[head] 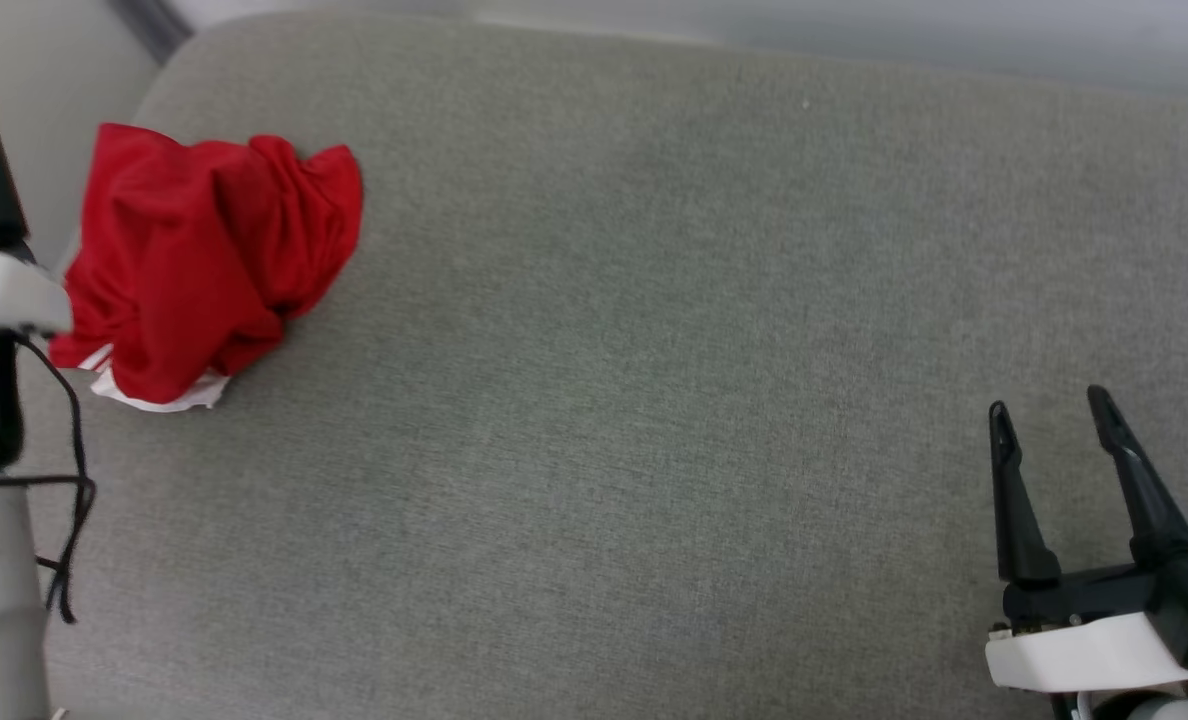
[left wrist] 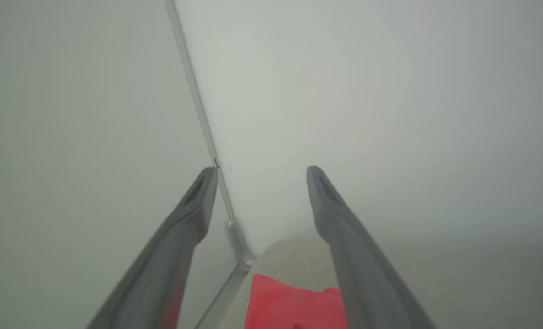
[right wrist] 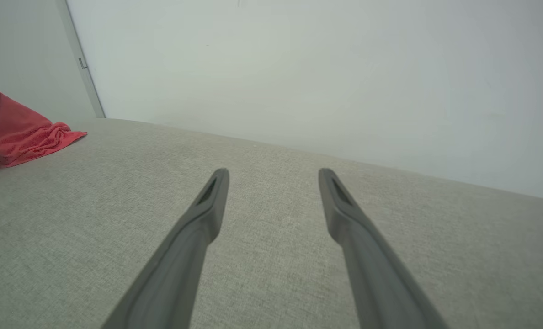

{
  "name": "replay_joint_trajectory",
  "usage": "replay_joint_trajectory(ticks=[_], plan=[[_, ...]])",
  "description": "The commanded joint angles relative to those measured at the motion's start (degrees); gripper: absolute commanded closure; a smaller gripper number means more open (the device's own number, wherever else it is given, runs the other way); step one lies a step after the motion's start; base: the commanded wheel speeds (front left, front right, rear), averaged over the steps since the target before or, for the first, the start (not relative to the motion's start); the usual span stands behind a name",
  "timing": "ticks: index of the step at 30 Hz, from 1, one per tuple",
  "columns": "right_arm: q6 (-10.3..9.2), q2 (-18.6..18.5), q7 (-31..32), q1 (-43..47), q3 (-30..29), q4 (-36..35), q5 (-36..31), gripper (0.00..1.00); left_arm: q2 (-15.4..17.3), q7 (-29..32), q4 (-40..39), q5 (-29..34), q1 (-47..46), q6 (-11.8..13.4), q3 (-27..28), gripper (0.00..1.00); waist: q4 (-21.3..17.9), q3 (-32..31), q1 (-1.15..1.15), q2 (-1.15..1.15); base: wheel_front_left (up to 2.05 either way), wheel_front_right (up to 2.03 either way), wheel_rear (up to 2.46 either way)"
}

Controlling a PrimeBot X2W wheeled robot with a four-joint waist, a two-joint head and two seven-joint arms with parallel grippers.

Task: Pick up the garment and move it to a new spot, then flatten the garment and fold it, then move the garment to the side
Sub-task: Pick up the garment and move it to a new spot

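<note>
Red soft jersey garment with a white edge [head: 209, 260]: not yet picked up, in my judgement, so pickup, flattening, folding and setting aside all remain. Nearest you, at the lower right of the head view, your right gripper [head: 1049, 400] stands spread and empty over the grey woven cushion surface [head: 654, 450]. Your left gripper [left wrist: 262, 170], at the left edge, is likewise spread and holds nothing. Farther off, at the upper left, the garment lies crumpled on that surface.

A grey woven upholstered surface [head: 674, 380] with a rounded far-left corner carries one thing: the garment [head: 204, 265]. It is a crumpled red heap with a little white cloth at its near edge, lying close to that corner.
</note>
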Motion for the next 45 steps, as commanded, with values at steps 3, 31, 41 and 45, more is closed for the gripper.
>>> replay_joint_trajectory(ticks=[3,31,41,45], plan=[[-0.02,-0.92,-0.13,-2.08,0.08,-1.59,-0.47,0.00,4.28,4.39,4.74,-2.85,-6.21,-0.75,-1.10,0.00,-2.20,5.43,-0.01,0.00,0.00,0.00,0.00],[-0.02,-3.35,-0.14,-8.56,0.26,-8.07,-1.98,0.00,21.18,61.43,19.10,-44.87,-14.00,-1.09,-28.35,0.00,-7.82,19.83,-0.01,0.00,0.00,0.00,0.00],[-0.02,-2.46,-0.14,-8.14,0.16,-6.65,-1.49,0.00,23.51,55.82,18.15,-43.75,-18.03,-1.13,-33.43,1.00,-7.71,15.78,-0.01,0.00,0.00,0.00,0.00],[-0.02,-1.86,-0.13,-7.74,0.94,-5.73,-1.13,0.00,26.16,52.65,15.34,-43.52,-20.66,-1.09,-35.39,1.00,-7.68,12.31,-0.01,0.00,0.00,0.00,0.00]])
